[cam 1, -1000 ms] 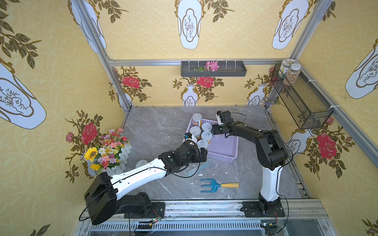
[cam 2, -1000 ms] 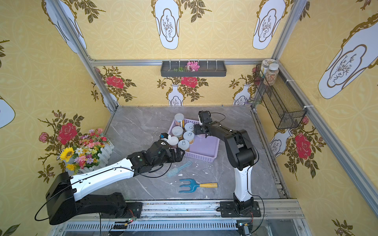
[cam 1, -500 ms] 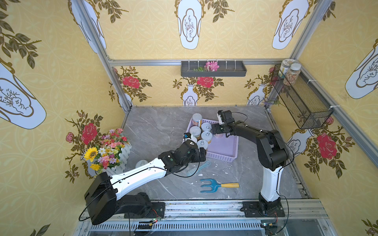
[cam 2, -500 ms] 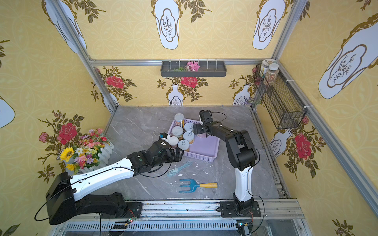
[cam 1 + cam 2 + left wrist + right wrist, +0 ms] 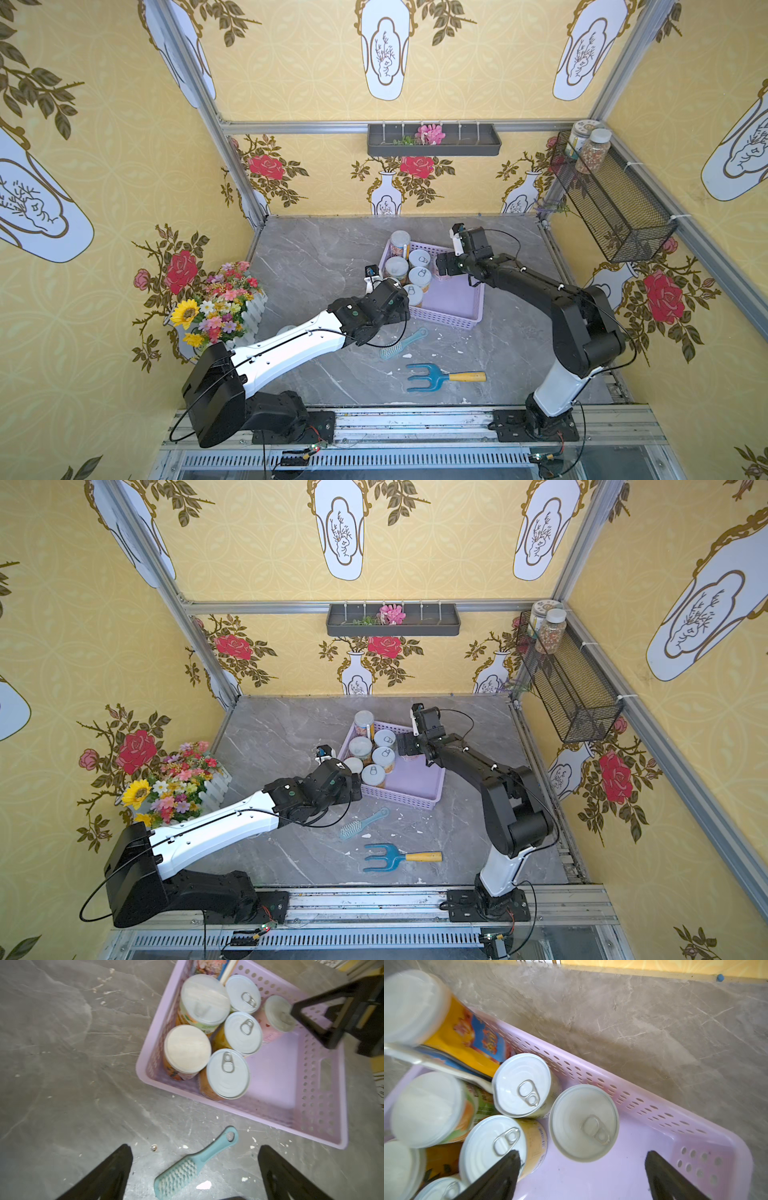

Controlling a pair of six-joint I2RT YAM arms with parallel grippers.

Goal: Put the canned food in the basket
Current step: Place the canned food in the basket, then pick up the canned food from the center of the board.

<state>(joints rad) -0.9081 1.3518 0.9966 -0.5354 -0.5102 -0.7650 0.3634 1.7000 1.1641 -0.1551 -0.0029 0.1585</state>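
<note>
- Top view: the right gripper (image 5: 445, 264) is hovering over the far side of the lilac basket (image 5: 457, 303). It's opened a little wider in the last second. The cans (image 5: 419, 275) are crowding the basket's left half.
- Left wrist: the left gripper (image 5: 195, 1147) is hanging wide open, empty, above a teal brush (image 5: 187, 1169).
- Right wrist: the pull-tab can (image 5: 584, 1123) is standing free inside the basket, so that drop's looking done.

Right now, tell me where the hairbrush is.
In both top views the hairbrush lies on the table, between the front wall of the lilac basket and the blue garden fork.
</note>
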